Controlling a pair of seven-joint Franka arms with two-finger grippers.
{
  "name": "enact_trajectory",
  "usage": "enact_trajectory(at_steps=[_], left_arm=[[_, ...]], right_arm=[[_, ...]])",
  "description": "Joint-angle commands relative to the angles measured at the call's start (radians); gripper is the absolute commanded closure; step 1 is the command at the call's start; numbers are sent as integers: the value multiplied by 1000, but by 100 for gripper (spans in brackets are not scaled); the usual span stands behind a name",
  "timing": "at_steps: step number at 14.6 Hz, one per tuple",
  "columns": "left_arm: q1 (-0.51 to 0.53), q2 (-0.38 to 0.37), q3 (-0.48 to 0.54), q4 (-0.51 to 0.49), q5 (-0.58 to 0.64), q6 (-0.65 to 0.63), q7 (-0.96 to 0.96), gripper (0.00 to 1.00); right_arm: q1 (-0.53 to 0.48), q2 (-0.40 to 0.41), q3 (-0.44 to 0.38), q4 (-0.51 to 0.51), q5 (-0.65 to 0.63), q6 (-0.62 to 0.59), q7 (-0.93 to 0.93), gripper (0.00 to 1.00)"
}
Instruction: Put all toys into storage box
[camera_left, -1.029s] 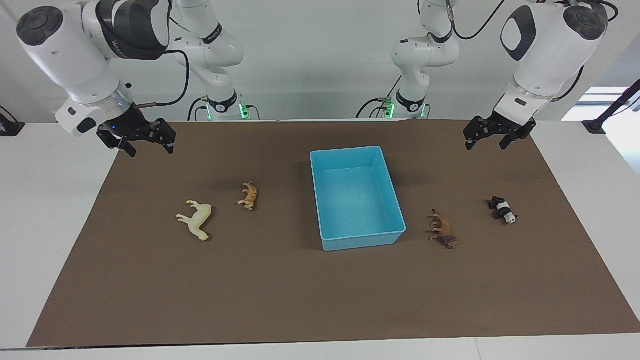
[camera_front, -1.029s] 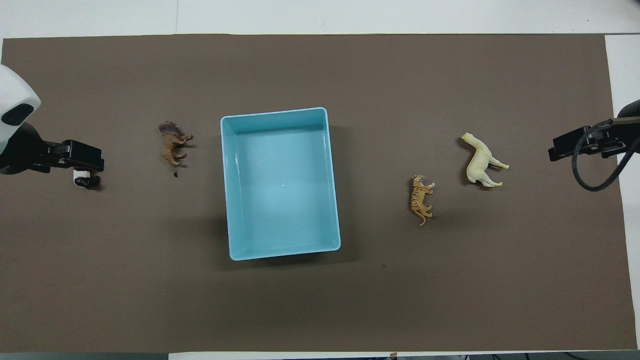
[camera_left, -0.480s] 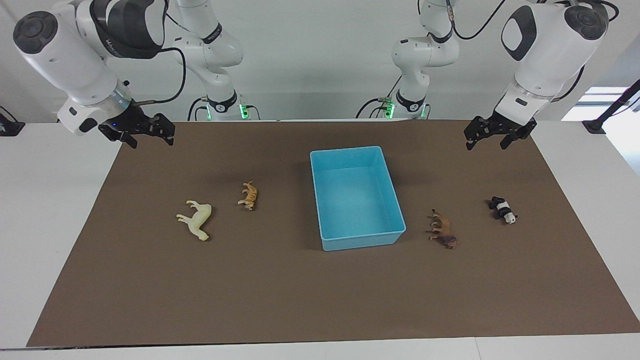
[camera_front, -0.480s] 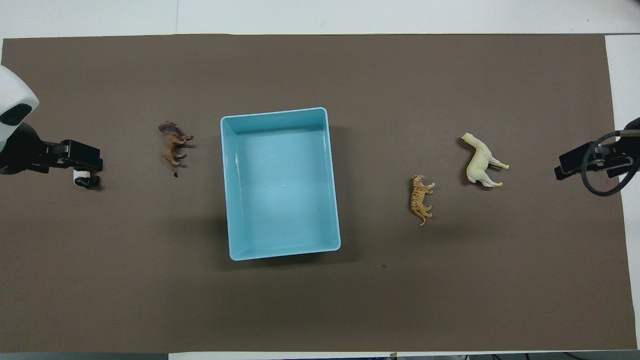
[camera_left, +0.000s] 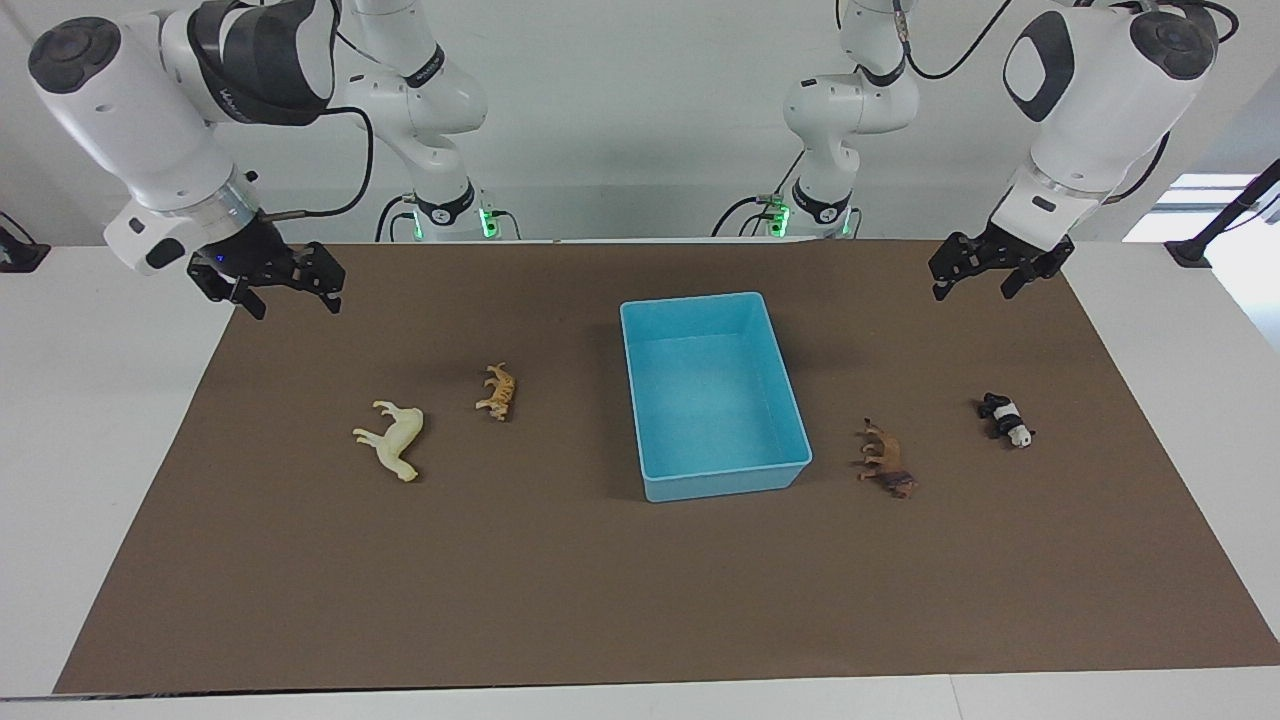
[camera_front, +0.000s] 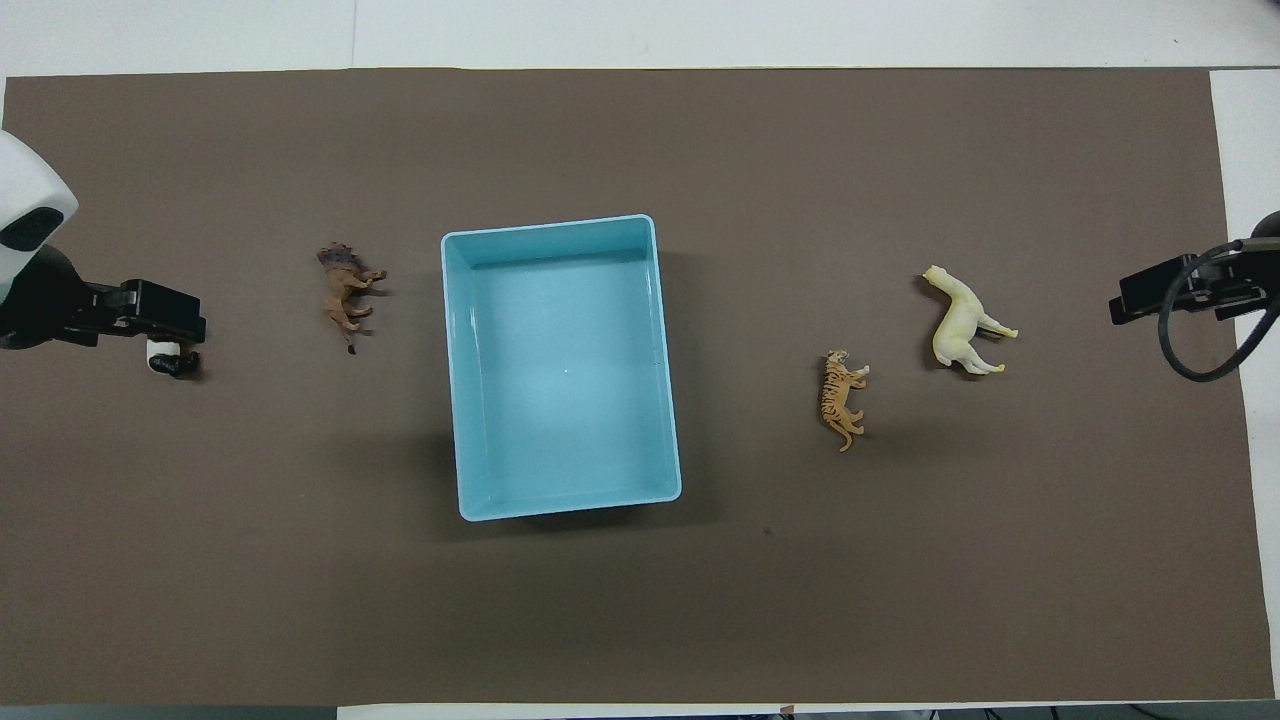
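The light-blue storage box (camera_left: 725, 487) stands empty in the middle of the mat; it also shows in the overhead view (camera_front: 570, 510). The cream horse (camera_left: 393, 450) and orange tiger (camera_left: 497, 392) lie toward the right arm's end. The brown lion (camera_left: 885, 460) and the panda (camera_left: 1005, 418) lie toward the left arm's end. My left gripper (camera_left: 972, 290) is open and empty, raised over the mat well above the panda. In the overhead view the left gripper (camera_front: 165, 322) partly covers the panda (camera_front: 172, 362). My right gripper (camera_left: 298, 305) is open and empty, raised over one end of the mat.
A brown mat (camera_left: 600, 600) covers most of the white table (camera_left: 90, 450). In the overhead view the horse (camera_front: 958, 325), tiger (camera_front: 840, 398) and lion (camera_front: 343, 295) lie on their sides on it, apart from the box.
My right gripper has shifted slightly, to one side and then back, over one end of the mat. The left gripper and the toys have stayed put.
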Motion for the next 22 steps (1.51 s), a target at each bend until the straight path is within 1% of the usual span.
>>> enact_trajectory(at_steps=[1,3,6,8,10,11,12,13,14,15,16,19,20,22], left_arm=[[-1,-12,3,-9,15,-1,7,0],[1,-7,3,-26,15,38,7,0],[-8,45,1,-60,12,141,1,0],[-13,65,0,-119,5,231,-44,0],[-27,64,-3,-201,3,342,-113,0],[-57,68,-2,-231,3,391,-134,0],[-76,88,-2,-244,3,432,-160,0],[-79,137,-2,-244,3,480,-173,0],[-89,163,1,-249,3,511,-173,0],[-91,174,1,-265,5,535,-170,0],[-88,172,1,-297,5,577,-168,0],[-79,160,0,-406,5,747,-179,0],[-79,159,0,-425,3,794,-208,0],[-80,162,-2,-427,5,825,-315,0]], right_arm=[[-3,-39,9,-82,-10,108,-31,0],[7,-16,15,-82,-10,119,-25,0],[38,33,15,-82,-10,164,-11,0],[56,63,15,-81,-12,185,1,0],[56,93,15,-90,-21,229,23,0],[58,104,15,-108,-29,262,35,0],[58,109,15,-137,-36,312,50,0],[58,116,15,-174,-39,361,64,0],[59,123,15,-205,-39,400,79,0],[72,132,16,-231,-39,435,102,0],[90,144,15,-255,-39,466,121,0],[118,146,15,-344,-39,561,170,0],[121,146,15,-366,-39,590,185,0],[115,153,15,-394,-39,615,192,0]])
